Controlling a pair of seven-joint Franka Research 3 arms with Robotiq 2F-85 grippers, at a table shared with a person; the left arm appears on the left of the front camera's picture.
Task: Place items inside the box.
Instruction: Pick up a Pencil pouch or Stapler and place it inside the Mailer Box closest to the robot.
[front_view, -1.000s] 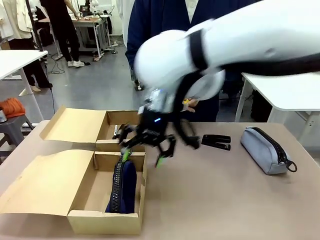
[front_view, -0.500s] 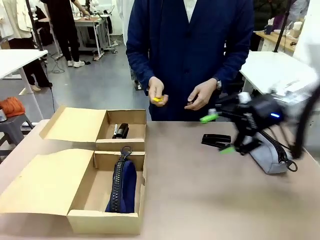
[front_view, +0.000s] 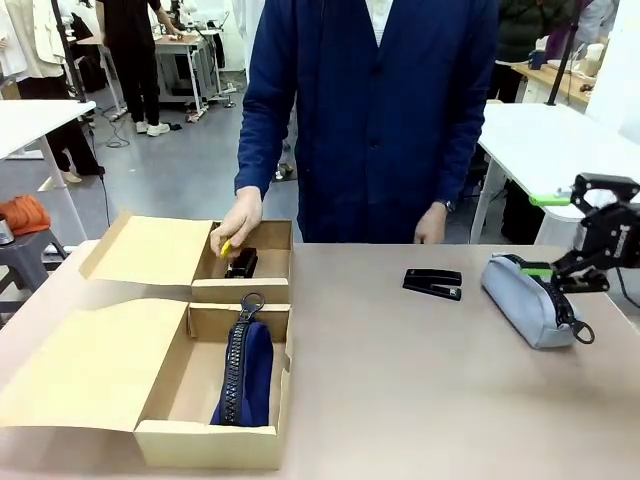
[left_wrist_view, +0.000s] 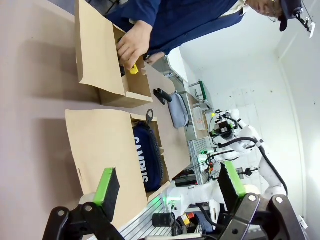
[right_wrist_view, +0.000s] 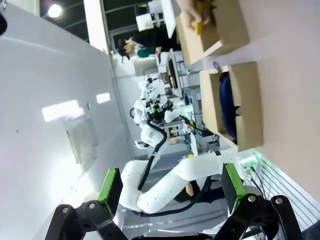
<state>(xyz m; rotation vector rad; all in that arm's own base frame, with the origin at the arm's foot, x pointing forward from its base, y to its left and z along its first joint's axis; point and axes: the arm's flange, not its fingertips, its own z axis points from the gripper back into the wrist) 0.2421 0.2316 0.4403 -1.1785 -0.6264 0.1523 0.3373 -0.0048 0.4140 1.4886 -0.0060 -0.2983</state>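
2 sets of jaws, both wide open, both empty.

Right jaws: front view, at 3 o'clock near the frame edge, green pads (front_view: 550, 199) spread apart with nothing between. The lower pad only looks to overlap the far end of the grey zip pouch (front_view: 528, 300); it is well above and clear of it. Right wrist view: pads (right_wrist_view: 110, 184) well apart, no item between.

Left jaws: left wrist view, pads (left_wrist_view: 106, 186) spread wide and clear of everything, off the near side of the worktop (front_view: 420, 390).

Grey zip pouch lies flat on the worktop at 4 o'clock of the black stapler (front_view: 432, 283), apart from it. Stapler lies flat, closed, at 3 o'clock of the boxes and well apart from them.

2 open cardboard boxes, flaps folded out toward 9 o'clock. Near box (front_view: 165, 440) holds 1 navy zip pencil pouch (front_view: 243, 375), on edge, zipper up, against the 3 o'clock wall, pull ring at the 12 o'clock end. Far box (front_view: 275, 235) sits at 12 o'clock of the near box, a small gap apart from it.

1 person's hand (front_view: 237, 225) reaches into the far box gripping the utility knife (front_view: 226, 247); only a yellow bit shows. Black item (front_view: 242, 266) lies in that box under the hand, too small to tell. Other hand (front_view: 432, 224) hangs at the far worktop edge, 12 o'clock of the stapler.
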